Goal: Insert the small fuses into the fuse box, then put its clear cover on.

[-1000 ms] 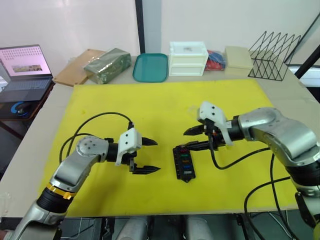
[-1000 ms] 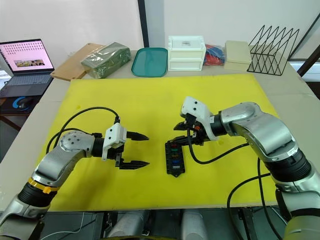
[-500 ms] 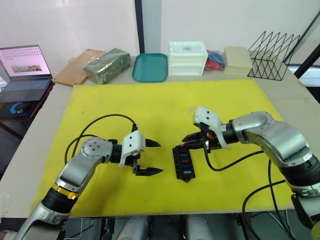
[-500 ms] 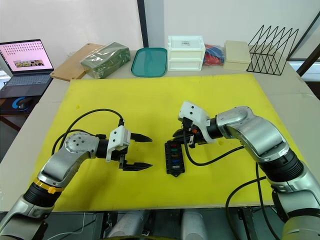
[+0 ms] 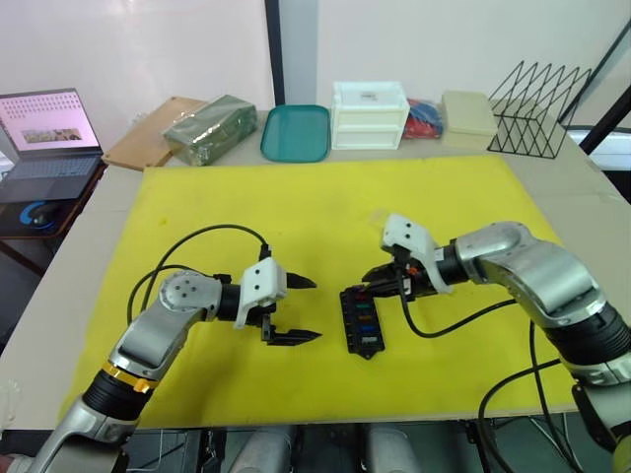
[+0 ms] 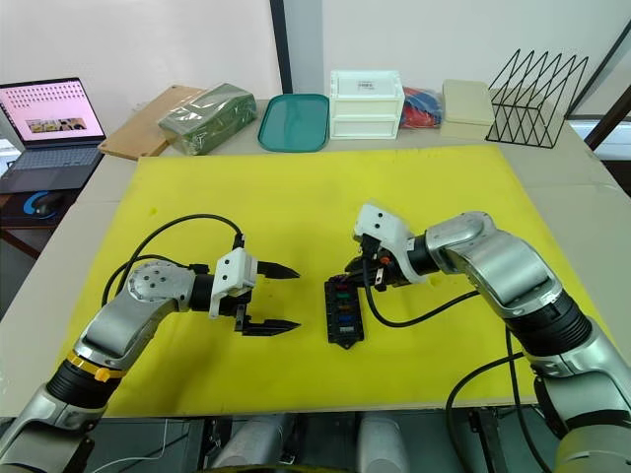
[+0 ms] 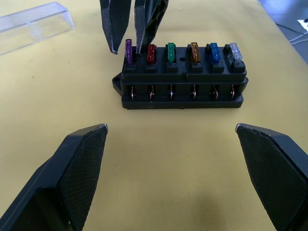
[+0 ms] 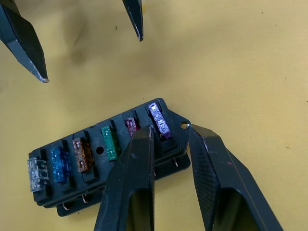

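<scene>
Fuse box (image 5: pixel 361 319) sits on the yellow mat (image 5: pixel 325 207) near the front edge, between the 2 arms, w/ 6 small fuses (image 7: pixel 179 52) standing in 1 row: purple, red, green, amber, blue, clear-grey. Right gripper (image 8: pixel 169 134) is down at the far end of the box, its 2 fingers slightly parted and straddling the purple fuse (image 8: pixel 159 120), which sits a bit higher than the rest in the left wrist view; whether the pads actually touch it I can't tell. Left gripper (image 5: pixel 293 309) hangs just left of the box, spread wide, holding nothing. Clear cover (image 7: pixel 33 26) lies on the mat beyond the box, well apart from it. Step in hand, by my read: seating the last fuse. To do it well: push straight down along the slot axis, no side load, since the box is light and prob. slides or tips; left gripper could brace the box's left side. Stop once the purple top is level w/ its neighbours, then release before lifting. Next job is the cover. No readable brands or labels on box or fuses; the laptop (image 5: pixel 47 138) screen far left is too small to read.
</scene>
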`<action>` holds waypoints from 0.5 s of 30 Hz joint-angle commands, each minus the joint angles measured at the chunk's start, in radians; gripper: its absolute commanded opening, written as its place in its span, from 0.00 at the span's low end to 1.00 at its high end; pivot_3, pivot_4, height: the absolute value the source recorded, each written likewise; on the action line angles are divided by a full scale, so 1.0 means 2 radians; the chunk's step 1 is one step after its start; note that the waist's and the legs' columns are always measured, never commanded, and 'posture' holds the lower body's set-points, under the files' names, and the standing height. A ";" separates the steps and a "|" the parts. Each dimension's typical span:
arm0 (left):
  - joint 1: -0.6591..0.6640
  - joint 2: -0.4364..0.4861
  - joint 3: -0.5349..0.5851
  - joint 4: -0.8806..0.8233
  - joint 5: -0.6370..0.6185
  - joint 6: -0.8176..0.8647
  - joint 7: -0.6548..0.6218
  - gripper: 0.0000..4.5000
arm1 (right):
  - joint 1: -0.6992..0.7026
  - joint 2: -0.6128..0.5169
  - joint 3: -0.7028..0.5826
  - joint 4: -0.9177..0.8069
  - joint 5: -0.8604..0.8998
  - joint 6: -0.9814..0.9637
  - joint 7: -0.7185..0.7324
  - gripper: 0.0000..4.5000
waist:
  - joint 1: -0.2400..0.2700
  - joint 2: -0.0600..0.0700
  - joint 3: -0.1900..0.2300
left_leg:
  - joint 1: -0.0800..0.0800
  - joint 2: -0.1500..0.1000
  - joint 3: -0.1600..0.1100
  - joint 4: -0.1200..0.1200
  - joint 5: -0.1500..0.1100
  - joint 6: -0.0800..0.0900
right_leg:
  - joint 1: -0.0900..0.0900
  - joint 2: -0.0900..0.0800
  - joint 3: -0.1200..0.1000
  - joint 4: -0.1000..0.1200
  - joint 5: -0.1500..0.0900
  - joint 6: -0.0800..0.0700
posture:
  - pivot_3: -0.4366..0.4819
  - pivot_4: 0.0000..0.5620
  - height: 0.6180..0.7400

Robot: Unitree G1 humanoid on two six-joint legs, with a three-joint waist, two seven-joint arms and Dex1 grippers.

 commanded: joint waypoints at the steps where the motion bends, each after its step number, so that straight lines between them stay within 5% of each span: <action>1: 0.002 0.001 0.008 -0.004 0.000 -0.012 0.003 1.00 | -0.011 0.001 -0.004 -0.005 -0.002 -0.007 0.009 0.13 | 0.000 0.000 0.000 | 0.000 0.000 0.000 0.000 0.000 0.000 | 0.000 0.000 0.000 0.000 0.000 0.000 | 0.48 0.27 1.00; 3: 0.002 0.001 0.009 -0.004 0.000 -0.014 0.005 1.00 | -0.012 0.002 -0.006 -0.005 -0.002 -0.007 0.011 0.00 | 0.000 0.000 0.000 | 0.000 0.000 0.000 0.000 0.000 0.000 | 0.000 0.000 0.000 0.000 0.000 0.000 | 0.48 0.27 1.00; 15: 0.002 -0.001 0.008 0.000 0.000 -0.022 0.009 1.00 | -0.037 -0.012 -0.014 -0.027 0.009 0.001 0.034 0.00 | 0.000 0.000 0.000 | 0.000 0.000 0.000 0.000 0.000 0.000 | 0.000 0.000 0.000 0.000 0.000 0.000 | 0.48 0.27 1.00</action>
